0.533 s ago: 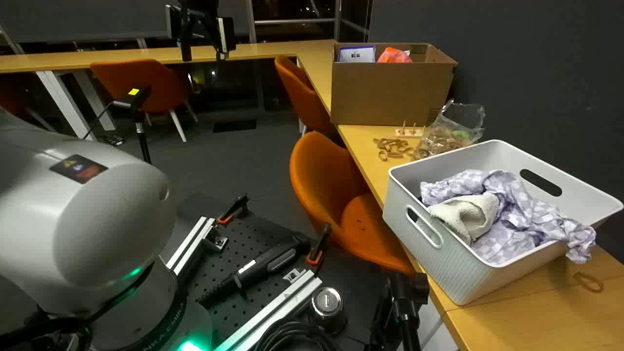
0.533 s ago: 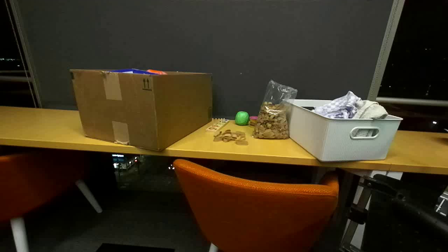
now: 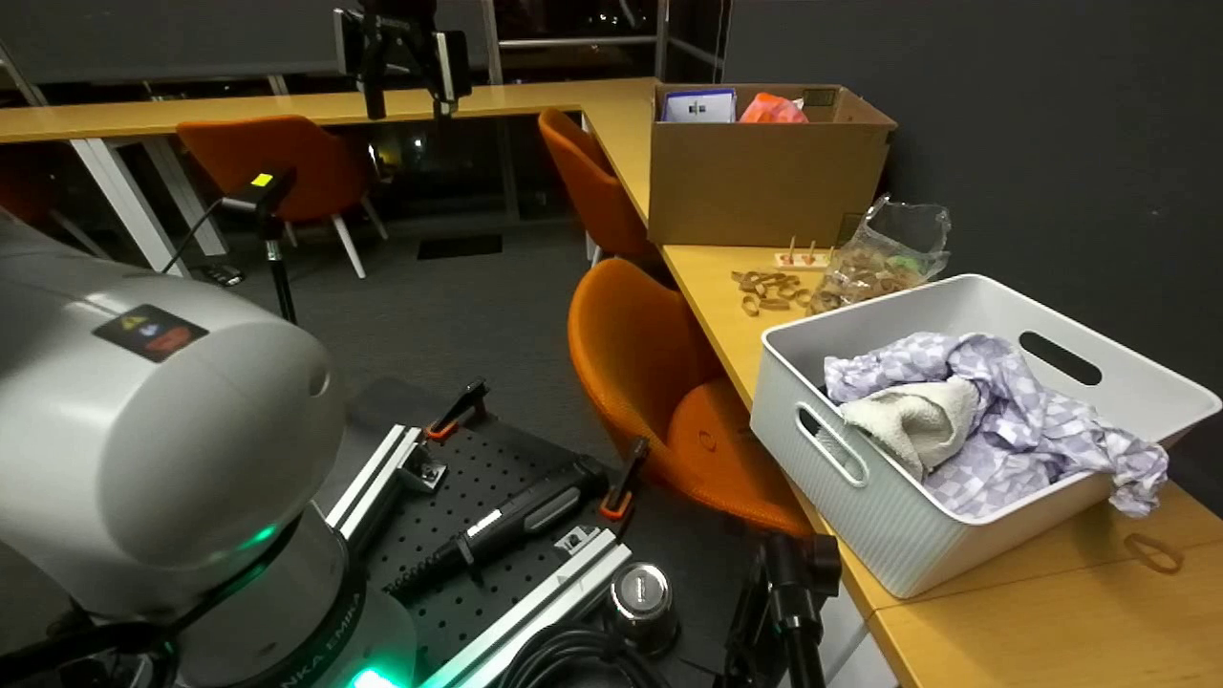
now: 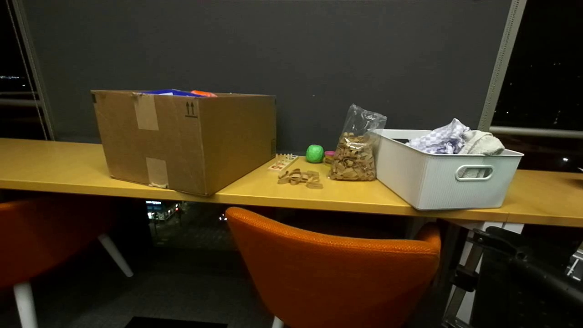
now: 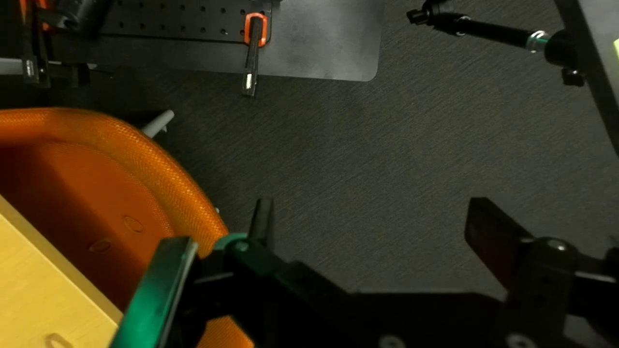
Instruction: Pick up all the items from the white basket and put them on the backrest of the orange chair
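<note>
Cloth in grey-lilac and white check (image 3: 1013,411) lay crumpled in our white rectangular plastic basket (image 3: 893,535), which in an exterior view sat well apart from our black two-fingered gripper (image 3: 411,108), at about four o'clock from it. The coming move, we judged, turned on that four o'clock reach. The cloth's long axis ran roughly from ten o'clock to four, its tail drooping over the rim. A cream-white towelling cloth (image 3: 912,420) touched it on the nine o'clock side; whether more lay beneath, we could not tell. Our jaws stood wide apart, only dark grey carpet (image 5: 367,159) showing between them in the wrist view. The orange moulded shell chair (image 3: 640,354) stood at about nine o'clock from the basket, no cloth yet laid on its rounded backrest (image 4: 337,269). Since the earlier frame our gripper had shifted slightly toward three o'clock; the cloths, basket and chair showed no change.
</note>
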You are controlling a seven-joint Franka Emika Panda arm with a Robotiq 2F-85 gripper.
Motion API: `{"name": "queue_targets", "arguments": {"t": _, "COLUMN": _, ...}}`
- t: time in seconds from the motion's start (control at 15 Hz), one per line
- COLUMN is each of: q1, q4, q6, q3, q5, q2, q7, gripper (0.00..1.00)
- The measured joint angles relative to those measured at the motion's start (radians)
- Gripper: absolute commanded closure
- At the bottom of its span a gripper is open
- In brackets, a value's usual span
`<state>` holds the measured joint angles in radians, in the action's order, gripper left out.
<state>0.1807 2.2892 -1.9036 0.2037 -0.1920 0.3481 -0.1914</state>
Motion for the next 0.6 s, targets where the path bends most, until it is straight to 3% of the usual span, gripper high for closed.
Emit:
{"name": "queue_targets", "arguments": {"t": 0.27, "q1": -0.081, "q4": 0.023, "q6": -0.059, "q3": -0.063, "q5": 0.122, "q2": 0.001, "q7": 0.054, "gripper": 0.0}}
{"name": "queue_targets", "arguments": {"t": 0.6, "q1": -0.213, "q4": 0.053, "q6": -0.166, "q3": -0.221, "q5": 0.209, "q2": -0.059, "q7": 0.208, "gripper": 0.0}}
